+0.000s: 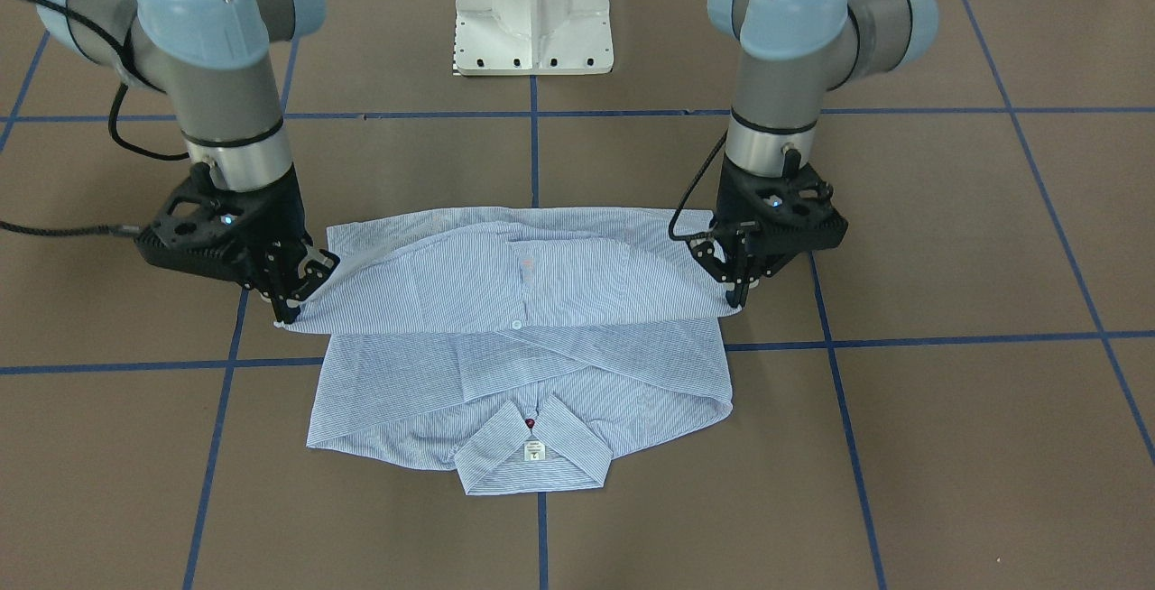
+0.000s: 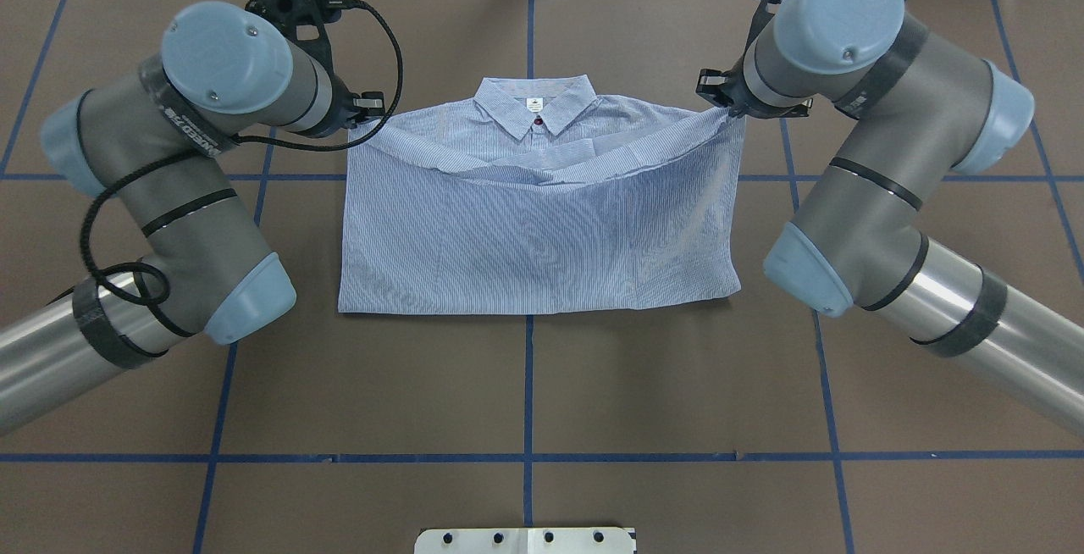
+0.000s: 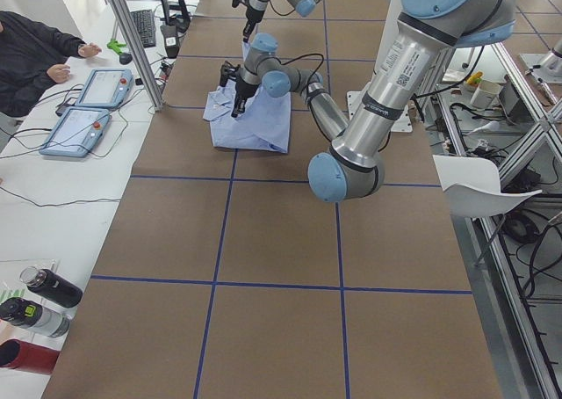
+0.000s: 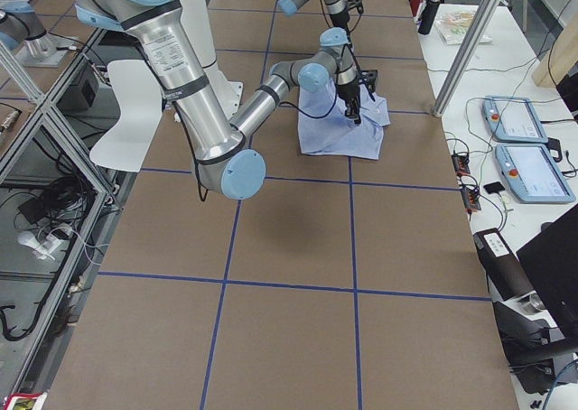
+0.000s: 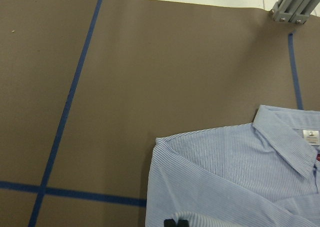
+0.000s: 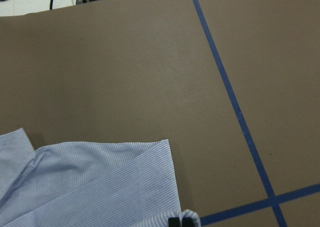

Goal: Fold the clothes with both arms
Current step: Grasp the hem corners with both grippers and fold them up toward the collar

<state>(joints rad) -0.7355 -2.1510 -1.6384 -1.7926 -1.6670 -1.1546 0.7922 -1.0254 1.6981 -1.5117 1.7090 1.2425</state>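
The light blue striped shirt [image 1: 541, 301] lies on the brown table, collar and neck label on the side away from the robot. Its lower half is lifted and drawn over the body towards the collar [image 2: 533, 105]. My left gripper [image 1: 735, 301] is shut on one corner of the lifted hem, and it also shows in the overhead view [image 2: 373, 109]. My right gripper [image 1: 287, 315] is shut on the other corner, seen overhead too [image 2: 728, 109]. Both wrist views show dark fingertips [image 5: 175, 222] [image 6: 181, 220] pinching the striped cloth at the bottom edge.
The white base pedestal [image 1: 532, 13] stands on the robot's side of the shirt. Blue tape lines [image 2: 528, 385] cross the brown table. In the exterior left view a person [image 3: 35, 47] with teach pendants [image 3: 88, 109] is at a side desk, with bottles [image 3: 39, 298] nearer.
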